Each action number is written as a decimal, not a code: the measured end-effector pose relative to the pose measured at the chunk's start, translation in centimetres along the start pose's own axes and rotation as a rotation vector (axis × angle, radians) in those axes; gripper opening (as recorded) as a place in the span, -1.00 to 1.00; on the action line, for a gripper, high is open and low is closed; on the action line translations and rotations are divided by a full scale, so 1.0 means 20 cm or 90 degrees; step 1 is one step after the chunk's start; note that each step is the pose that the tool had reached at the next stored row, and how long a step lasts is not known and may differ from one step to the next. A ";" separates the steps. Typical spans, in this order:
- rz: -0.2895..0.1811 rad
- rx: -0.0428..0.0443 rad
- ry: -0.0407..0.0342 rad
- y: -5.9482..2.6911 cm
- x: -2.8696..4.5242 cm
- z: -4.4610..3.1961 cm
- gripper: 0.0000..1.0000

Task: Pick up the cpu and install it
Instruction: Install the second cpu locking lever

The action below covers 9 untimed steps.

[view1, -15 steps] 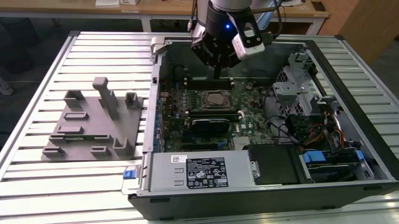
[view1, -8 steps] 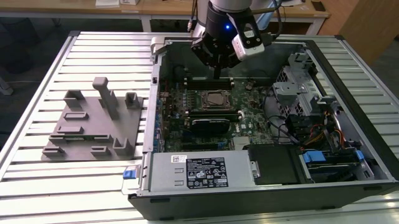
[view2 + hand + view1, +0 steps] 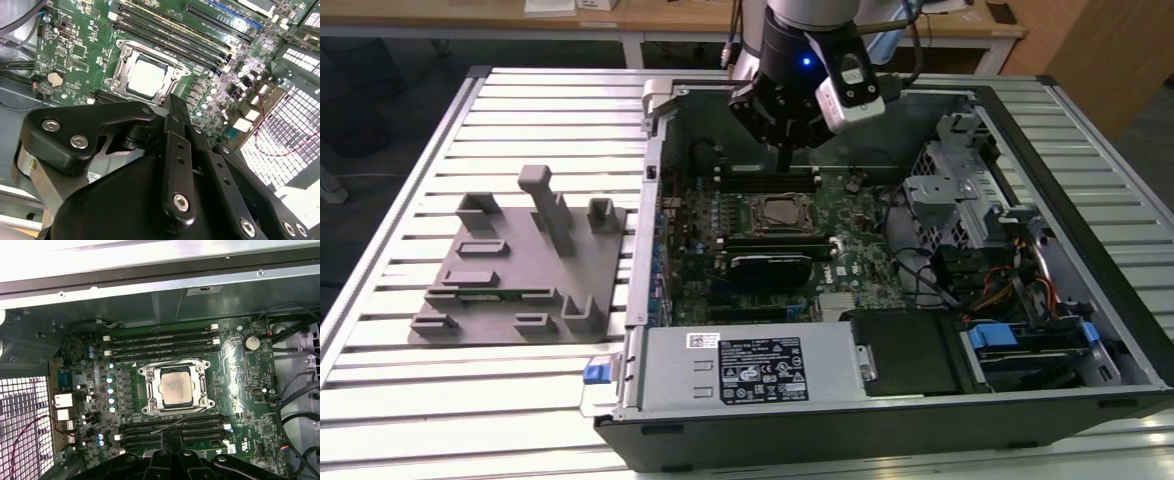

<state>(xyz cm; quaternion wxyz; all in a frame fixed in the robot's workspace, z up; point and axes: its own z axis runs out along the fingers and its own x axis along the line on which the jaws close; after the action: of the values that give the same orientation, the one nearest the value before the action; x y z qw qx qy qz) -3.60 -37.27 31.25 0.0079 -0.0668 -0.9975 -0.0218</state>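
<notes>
The cpu (image 3: 783, 211) is a small square chip with a silver-grey top, lying flat inside the metal-framed socket (image 3: 148, 373) on the green motherboard (image 3: 707, 215) of an open computer case. It looks bright in the second wrist view (image 3: 146, 77) and grey in the first wrist view (image 3: 176, 388). My gripper (image 3: 786, 158) hangs above the board, just behind the socket in the exterior view and apart from the chip. Its black fingers (image 3: 176, 105) are shut together with nothing between them; the tip also shows in the first wrist view (image 3: 170, 437).
Long black memory slots (image 3: 160, 337) run on both sides of the socket. A black card (image 3: 774, 268) lies in front of it. The power supply (image 3: 747, 365), drive cage (image 3: 961, 190) and loose cables (image 3: 947, 280) crowd the case. A grey fixture plate (image 3: 520, 260) stands at the exterior view's left.
</notes>
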 end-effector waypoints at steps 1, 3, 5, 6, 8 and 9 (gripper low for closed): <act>0.000 0.0000 0.0000 0.000 0.000 0.002 -0.79; 0.000 0.0000 0.0000 0.000 0.000 0.007 -0.79; 0.000 0.0000 0.0000 0.000 0.000 0.012 -0.79; 0.000 0.0000 0.0000 -0.001 0.000 0.014 -0.79; 0.000 0.0000 0.0000 -0.001 0.000 0.020 -0.79; 0.000 0.0001 0.0000 -0.001 0.000 0.023 -0.79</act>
<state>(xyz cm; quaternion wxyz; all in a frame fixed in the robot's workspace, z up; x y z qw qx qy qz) -3.60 -37.27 30.80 0.0079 -0.0668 -0.9975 -0.0218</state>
